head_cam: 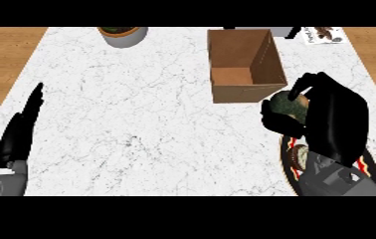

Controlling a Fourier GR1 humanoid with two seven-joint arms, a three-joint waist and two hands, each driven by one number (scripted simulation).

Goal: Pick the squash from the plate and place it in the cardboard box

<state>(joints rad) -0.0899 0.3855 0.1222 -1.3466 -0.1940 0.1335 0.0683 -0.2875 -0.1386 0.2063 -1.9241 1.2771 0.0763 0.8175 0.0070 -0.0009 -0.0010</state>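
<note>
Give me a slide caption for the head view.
Right hand holds the squash above the plate, beside the open cardboard box; left hand rests at left.

Two grey forearms end in black hands: left hand (18, 128), right hand (334, 116).

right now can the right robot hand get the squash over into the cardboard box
Probably yes. The right robot hand is curled round the squash, just beside the cardboard box, whose top is open, and nothing stands between them.
</note>
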